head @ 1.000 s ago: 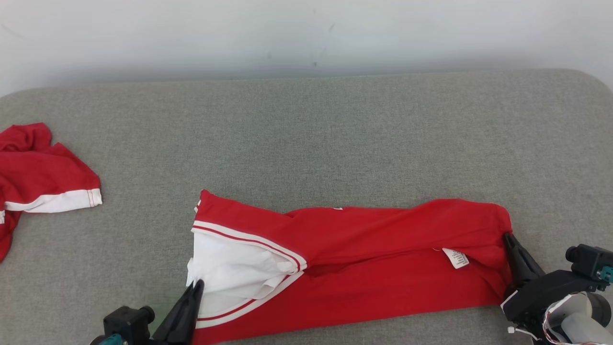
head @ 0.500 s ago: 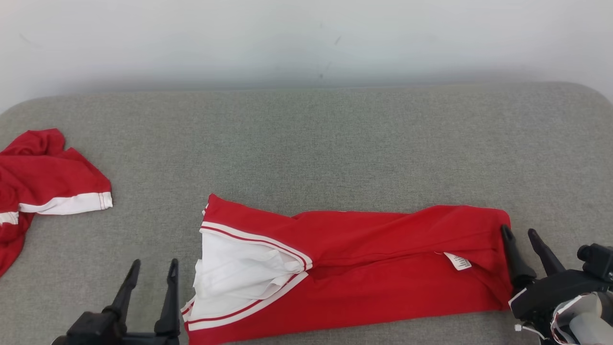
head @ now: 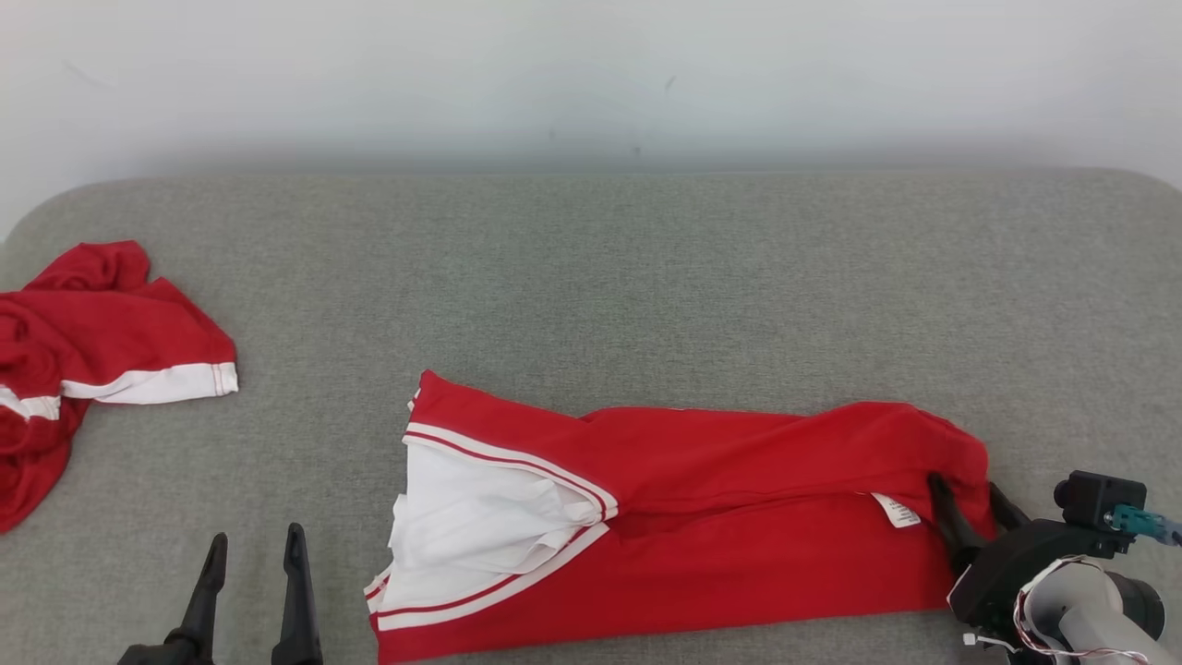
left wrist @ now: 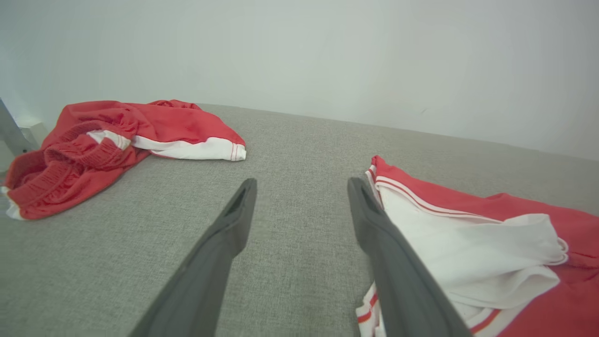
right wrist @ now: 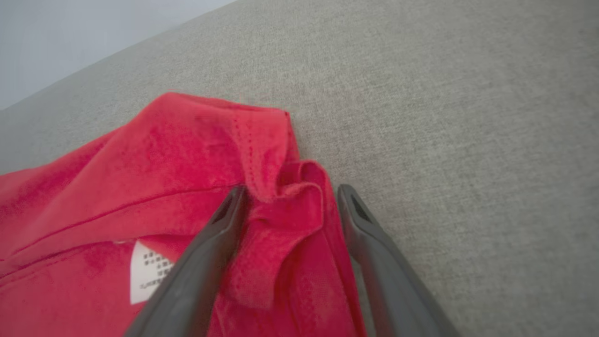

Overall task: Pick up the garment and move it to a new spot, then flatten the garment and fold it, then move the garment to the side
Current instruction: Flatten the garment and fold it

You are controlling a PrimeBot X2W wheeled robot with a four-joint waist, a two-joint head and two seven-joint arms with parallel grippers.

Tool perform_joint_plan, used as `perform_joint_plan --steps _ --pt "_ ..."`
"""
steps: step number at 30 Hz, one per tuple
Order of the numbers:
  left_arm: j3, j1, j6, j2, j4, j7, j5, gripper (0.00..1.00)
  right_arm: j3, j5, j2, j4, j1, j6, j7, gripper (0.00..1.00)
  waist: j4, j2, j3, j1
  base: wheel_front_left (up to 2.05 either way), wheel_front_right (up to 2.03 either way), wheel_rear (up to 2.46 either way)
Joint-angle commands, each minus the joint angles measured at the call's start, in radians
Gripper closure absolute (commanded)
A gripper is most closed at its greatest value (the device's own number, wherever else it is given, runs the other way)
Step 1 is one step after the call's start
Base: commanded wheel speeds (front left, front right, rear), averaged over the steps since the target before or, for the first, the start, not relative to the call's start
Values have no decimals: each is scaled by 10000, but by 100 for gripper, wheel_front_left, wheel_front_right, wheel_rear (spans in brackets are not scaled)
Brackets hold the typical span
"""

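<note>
A red garment (head: 739,517) is seen lying long and flat on the near part of the grey desk (head: 646,277). At its left end, a white part with red and white stripes is shown. Near its right end, a small white label (head: 896,510) is seen on the red cloth.

The left fingers (head: 295,582) are spread apart, and nothing is held between them. They are found just beside the white end of the garment (left wrist: 468,234), over bare desk. In the left wrist view, the left fingers (left wrist: 234,224) are pointed at the gap between the two heaps of cloth.

The right fingers (head: 949,517) are spread apart too. They are set at the right end of the garment (right wrist: 140,178), and a bunched fold of red cloth is seen between the right fingers (right wrist: 206,252). The label (right wrist: 149,276) is just beside them.

A second red cloth (head: 102,332) with a white band is crumpled at the far left of the desk, well apart from the garment.
</note>
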Motion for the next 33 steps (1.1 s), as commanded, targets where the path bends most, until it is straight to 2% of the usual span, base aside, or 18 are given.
perform_joint_plan --steps 1,5,6,7,8,14,24,28,33 --pt "94 52 -63 -69 71 -25 123 0 103 -96 56 194 -84 -25 131 0 92 -1 14 0 0 0 0" --pt "310 30 -144 -210 146 -25 292 0 313 80 241 476 -94 -22 344 0 181 -1 -4 0 0 0 0" --pt "350 37 -168 -228 153 -25 300 0 350 114 252 487 -102 -22 347 54 185 -1 -8 0 0 0 0" --pt "385 55 -157 -236 168 -25 306 0 405 173 271 482 -100 -17 374 80 185 -1 -13 0 0 0 0" --pt "419 77 -158 -246 183 -25 303 0 468 209 271 470 -92 -8 399 100 181 -1 -20 0 0 0 0" --pt "531 150 -219 -279 230 -25 304 0 570 415 -33 544 -217 -14 224 100 82 -1 -79 0 0 0 0" --pt "483 270 -248 -277 270 -25 300 0 -38 626 -1723 1235 -469 -26 -259 100 -114 -1 -290 0 0 0 0" --pt "615 369 -227 -276 245 -25 298 0 -193 707 -1894 1076 -370 -26 -327 100 -280 -1 -429 0 0 0 0" --pt "726 549 -145 -277 240 -25 202 0 -123 1011 -1553 66 -162 -25 -167 100 -502 -1 -563 0 0 0 0"
